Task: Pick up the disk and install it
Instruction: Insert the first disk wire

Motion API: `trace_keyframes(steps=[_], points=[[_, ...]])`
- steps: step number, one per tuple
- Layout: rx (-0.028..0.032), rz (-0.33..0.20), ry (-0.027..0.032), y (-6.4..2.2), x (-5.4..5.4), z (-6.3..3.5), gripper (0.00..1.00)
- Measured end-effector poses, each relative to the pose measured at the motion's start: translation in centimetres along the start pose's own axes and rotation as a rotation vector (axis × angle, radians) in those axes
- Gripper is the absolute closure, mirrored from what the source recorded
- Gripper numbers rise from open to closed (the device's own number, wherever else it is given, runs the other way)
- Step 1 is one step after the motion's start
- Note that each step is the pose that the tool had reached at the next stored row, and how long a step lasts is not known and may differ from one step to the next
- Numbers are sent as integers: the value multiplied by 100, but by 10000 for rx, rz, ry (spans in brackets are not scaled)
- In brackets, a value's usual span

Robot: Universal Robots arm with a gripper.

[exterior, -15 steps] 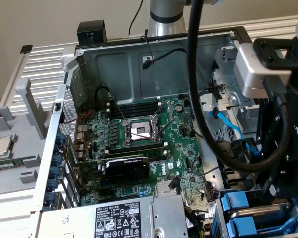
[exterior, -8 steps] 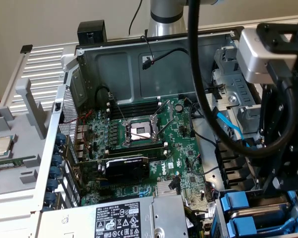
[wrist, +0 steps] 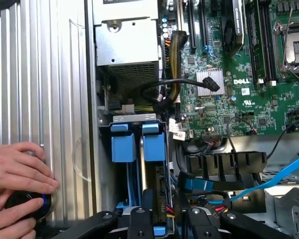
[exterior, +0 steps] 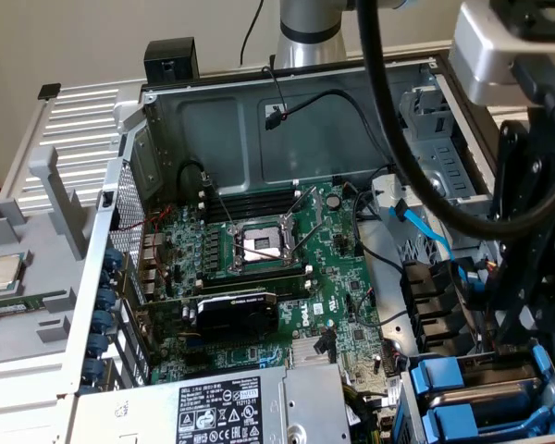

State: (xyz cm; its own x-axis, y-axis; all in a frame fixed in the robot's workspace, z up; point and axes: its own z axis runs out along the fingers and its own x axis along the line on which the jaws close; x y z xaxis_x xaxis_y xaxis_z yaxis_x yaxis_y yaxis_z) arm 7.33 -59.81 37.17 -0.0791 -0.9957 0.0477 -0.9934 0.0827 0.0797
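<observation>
- Over the drive cage in the corner of the open computer case (exterior: 259, 92), my pincer (wrist: 168, 221) hung just above the blue carriers.
- Whether it was clamped on anything or loose, I could not tell.
- The disk (wrist: 153, 147) sat on edge inside the cage in its blue frame, with a second blue carrier (wrist: 123, 145) just beside it.
- The power-supply box (wrist: 127, 47) lay next to the cage, with a bundle of yellow and black wires between them.
- The green motherboard (exterior: 259, 268) filled the case floor, its CPU socket (exterior: 262, 245) open.
- A blue flat cable (wrist: 269, 181) ran past the black connectors near the cage.
- Outside the case wall, a person's hands (wrist: 15, 186) rested on the ribbed grey surface, holding a small black round object (wrist: 27, 203).
</observation>
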Motion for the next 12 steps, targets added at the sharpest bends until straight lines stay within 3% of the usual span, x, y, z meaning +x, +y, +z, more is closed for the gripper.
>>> trace_keyframes(steps=[12], points=[[24,90,89,34,15,-333,69]])
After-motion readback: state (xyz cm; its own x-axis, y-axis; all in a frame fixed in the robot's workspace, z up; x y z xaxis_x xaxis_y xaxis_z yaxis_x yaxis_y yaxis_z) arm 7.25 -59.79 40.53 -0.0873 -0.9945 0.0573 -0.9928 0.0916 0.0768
